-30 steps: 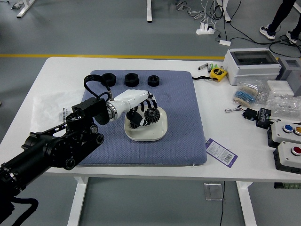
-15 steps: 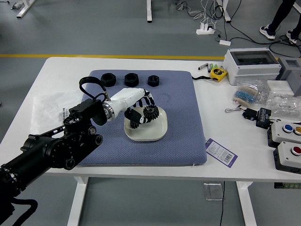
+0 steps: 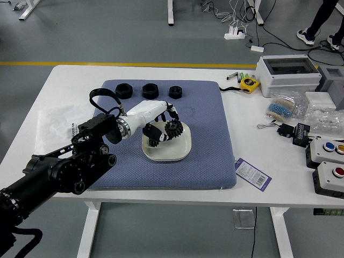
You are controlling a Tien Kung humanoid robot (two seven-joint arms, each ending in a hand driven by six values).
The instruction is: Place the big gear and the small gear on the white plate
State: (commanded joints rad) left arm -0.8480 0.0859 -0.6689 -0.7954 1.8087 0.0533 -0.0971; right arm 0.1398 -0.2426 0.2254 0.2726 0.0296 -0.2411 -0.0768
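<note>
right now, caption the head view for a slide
Left hand gripping one dark gear over the white plate, a second gear resting on it, blue mat below.

From my station I had the left hand (image 3: 146,114) over the white plate (image 3: 165,154), its fingers around the big gear (image 3: 173,128). The small gear (image 3: 153,143) was on the plate. Behind them, 3 black nuts (image 3: 150,91) stood on the blue mat (image 3: 209,156), and a yellow tape measure (image 3: 249,84) lay beyond its right edge.
</note>
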